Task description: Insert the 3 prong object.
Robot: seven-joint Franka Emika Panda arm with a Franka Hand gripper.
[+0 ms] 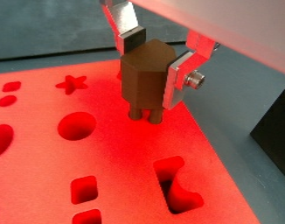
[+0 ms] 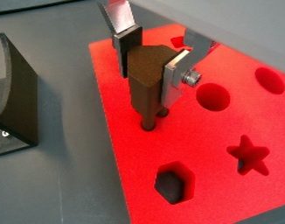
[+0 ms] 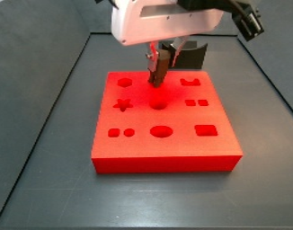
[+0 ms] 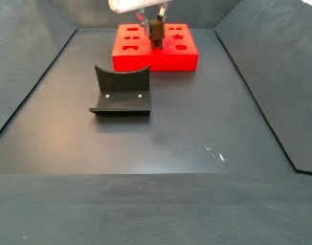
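Observation:
My gripper (image 1: 156,61) is shut on the 3 prong object (image 1: 142,83), a dark reddish-brown peg with narrow rods at its lower end. It holds the peg upright over the big red block (image 1: 110,166). The rod tips reach the block's top face near its far edge, in both wrist views (image 2: 146,122). I cannot tell whether they sit in holes. In a side view the gripper (image 3: 161,56) and peg (image 3: 160,70) stand over the block's back row (image 3: 161,148). The other side view shows them far off (image 4: 156,29).
The red block has a star hole (image 1: 72,84), round holes (image 1: 76,127) and other shaped holes (image 1: 170,179). The dark fixture (image 4: 121,94) stands on the grey floor near the block, and shows in a wrist view (image 2: 17,96).

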